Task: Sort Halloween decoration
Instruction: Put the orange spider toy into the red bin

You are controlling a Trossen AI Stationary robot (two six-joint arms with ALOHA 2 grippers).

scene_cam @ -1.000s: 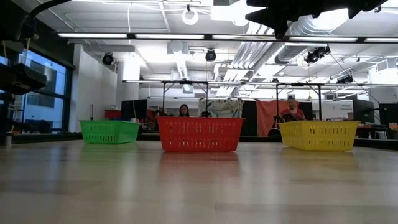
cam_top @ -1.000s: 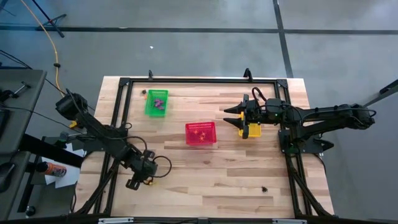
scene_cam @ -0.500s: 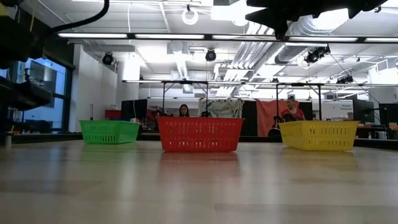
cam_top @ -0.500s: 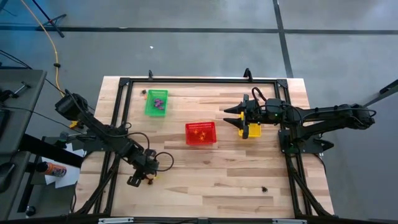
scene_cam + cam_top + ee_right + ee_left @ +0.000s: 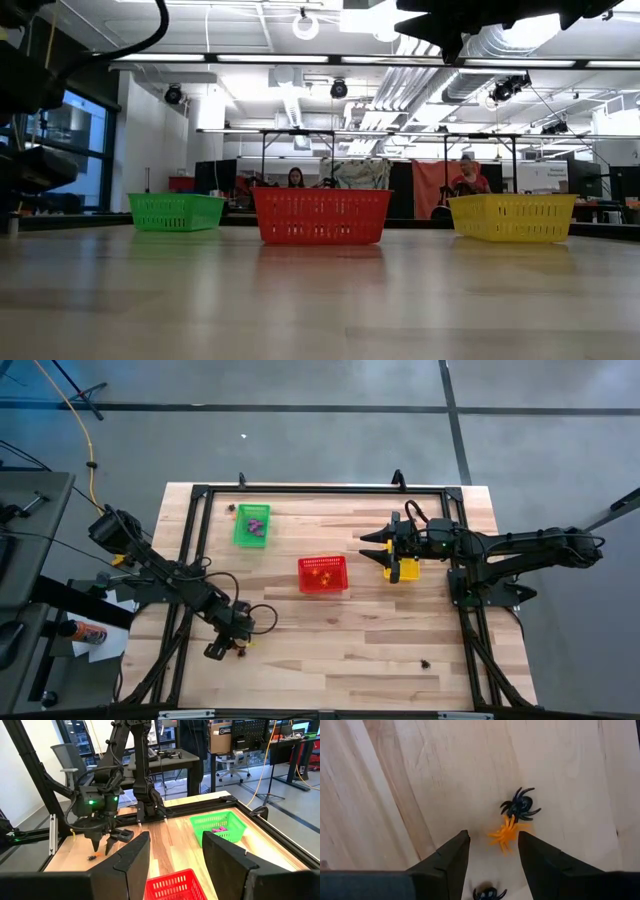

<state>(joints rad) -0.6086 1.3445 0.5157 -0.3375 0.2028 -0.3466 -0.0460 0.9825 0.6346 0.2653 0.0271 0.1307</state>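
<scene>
Halloween decoration pieces are seen just ahead of the left end effector (image 5: 490, 851): an orange spider (image 5: 505, 834) lies on the tabletop (image 5: 420, 785) between the parted fingertips, not gripped, and a black spider (image 5: 520, 805) is touching it just beyond. Another black spider (image 5: 488, 894) is partly seen nearer, between the fingers. The left end effector is held open and empty, low over the tabletop. Farther off, the red basket (image 5: 323, 574) with orange pieces is found, then the green basket (image 5: 251, 525) with purple pieces. The right end effector (image 5: 372, 547) is held open and empty over the yellow basket (image 5: 402, 569). One dark piece (image 5: 425, 663) lies apart.
</scene>
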